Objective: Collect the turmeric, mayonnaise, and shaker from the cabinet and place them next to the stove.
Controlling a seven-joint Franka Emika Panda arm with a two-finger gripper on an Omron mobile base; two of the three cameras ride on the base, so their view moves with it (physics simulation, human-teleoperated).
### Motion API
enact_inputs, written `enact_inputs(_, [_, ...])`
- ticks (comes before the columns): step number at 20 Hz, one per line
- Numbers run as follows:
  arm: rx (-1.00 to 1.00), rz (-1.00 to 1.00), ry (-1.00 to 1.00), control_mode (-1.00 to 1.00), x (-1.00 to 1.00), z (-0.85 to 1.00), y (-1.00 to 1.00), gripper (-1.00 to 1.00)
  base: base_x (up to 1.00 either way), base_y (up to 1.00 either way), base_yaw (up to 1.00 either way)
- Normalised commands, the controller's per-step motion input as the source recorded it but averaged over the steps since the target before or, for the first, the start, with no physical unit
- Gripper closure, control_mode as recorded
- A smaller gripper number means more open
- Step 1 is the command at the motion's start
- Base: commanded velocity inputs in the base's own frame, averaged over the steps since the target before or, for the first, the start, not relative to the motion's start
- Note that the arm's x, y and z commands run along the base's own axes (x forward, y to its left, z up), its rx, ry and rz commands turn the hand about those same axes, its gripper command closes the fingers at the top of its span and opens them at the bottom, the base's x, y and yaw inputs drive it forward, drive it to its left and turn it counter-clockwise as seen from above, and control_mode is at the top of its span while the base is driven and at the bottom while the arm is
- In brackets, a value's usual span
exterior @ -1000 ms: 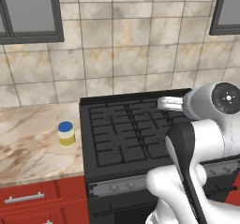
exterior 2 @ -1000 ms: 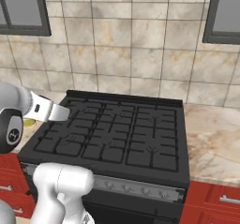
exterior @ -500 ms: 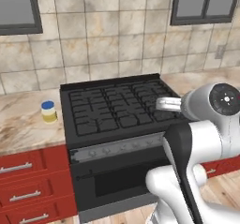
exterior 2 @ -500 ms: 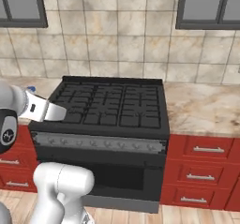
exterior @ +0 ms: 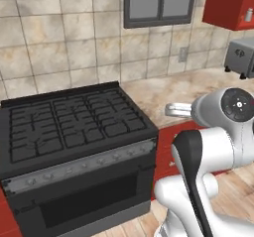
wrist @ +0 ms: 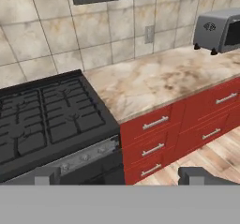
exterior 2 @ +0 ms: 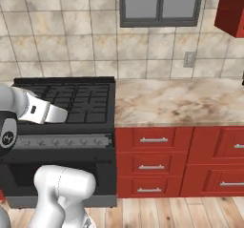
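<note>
Nearest in the hand view, the gripper (wrist: 120, 175) holds nothing: its two dark fingertips (wrist: 41, 175) stand far apart at the bottom edge, with only the stove's front, floor and drawer fronts between them.

Just beyond them is the stove (wrist: 47, 120), a wide black range whose long side runs along the wall. Its grey knob panel faces out toward the room, and its black grates lie flat on top. In the left base view the stove (exterior: 69, 132) fills the left half of the picture. The arm's white forearm is to the right of the stove.

Beside the stove on its right, a marbled beige counter (wrist: 159, 80) stretches away along the tiled wall over red drawers (wrist: 157, 124) with metal bar handles. In the right base view the same counter (exterior 2: 176, 100) touches the stove's side edge, and nothing stands on the part shown.

Farther along the counter, a grey toaster oven (wrist: 218, 31) sits near the wall, its door facing the room. A grey-framed window (exterior 2: 159, 5) hangs above the counter.

Farthest off and highest is the red cabinet (exterior: 225, 5), mounted on the wall at the upper right. Inside its open side, a small grey shaker (exterior: 248, 15) stands upright with its long axis vertical and its lighter top pointing up. It is too small to make out further.
</note>
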Motion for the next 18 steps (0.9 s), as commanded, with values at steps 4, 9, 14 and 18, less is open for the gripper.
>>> enact_inputs(4, [0.0,0.0,0.0,1.0,0.0,0.0,0.0,-1.0,0.0,-0.93,-0.17])
enact_inputs(9, [0.0,0.0,0.0,1.0,0.0,0.0,0.0,-1.0,0.14,-0.87,-0.1])
enact_inputs(14, [0.0,0.0,0.0,1.0,0.0,0.0,0.0,-1.0,0.3,-0.82,-0.07])
enact_inputs(18, [0.0,0.0,0.0,1.0,0.0,0.0,0.0,-1.0,0.49,-0.75,-0.02])
